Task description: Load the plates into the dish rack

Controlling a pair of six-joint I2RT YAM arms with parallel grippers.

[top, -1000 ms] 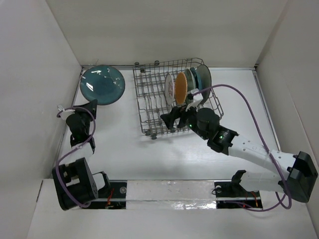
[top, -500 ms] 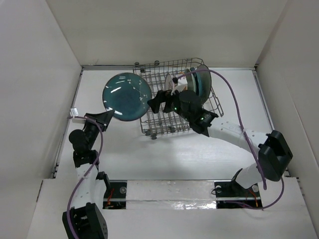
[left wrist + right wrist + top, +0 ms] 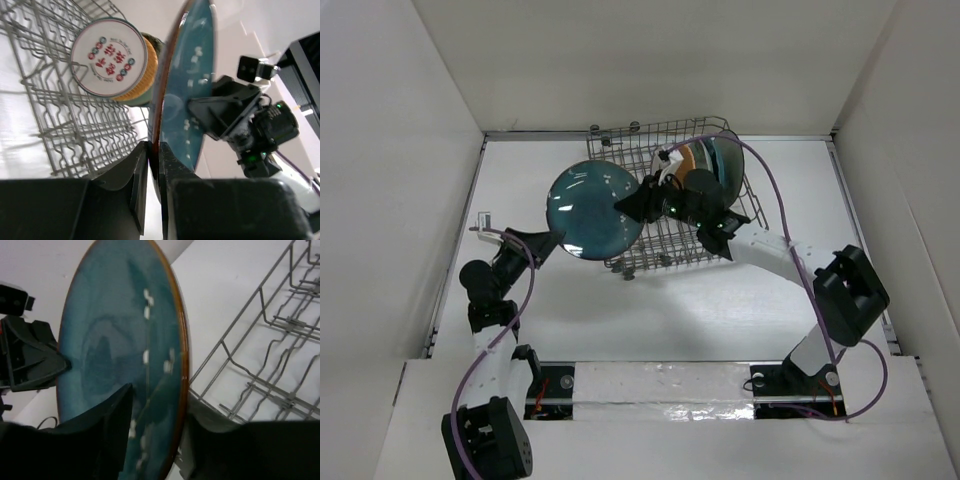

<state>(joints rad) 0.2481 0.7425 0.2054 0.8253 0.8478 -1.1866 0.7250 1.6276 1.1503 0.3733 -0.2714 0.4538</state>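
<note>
**Item: dark teal plate** [image 3: 592, 212]
- Place: in the air over the table [image 3: 720, 310], at the left side of the dish rack [image 3: 650, 150]; in the top view its right rim overlaps the rack's left edge.
- Attitude: nearly flat, glazed face turned up, brown underside down. The line between the two held points on the rim runs from near-left to far-right.

**Left hand** [image 3: 552, 241]
- State: closed narrow on the plate's near-left rim, one finger on each face.
- Arm: rises from its base at the near-left and reaches forward and to the right, wrist beside the plate.

**Right hand** [image 3: 632, 203]
- State: fingers part-way apart, one on each side of the plate's right rim. I cannot tell whether they press on it.
- Arm: elbow raised on the right, forearm reaching left across the rack's near side.

**Already in the rack**
- White patterned plate [image 3: 109, 57] upright, with a tan-orange plate [image 3: 151, 61] just behind it, in the far-right part. The near rows of tines are bare.
</note>
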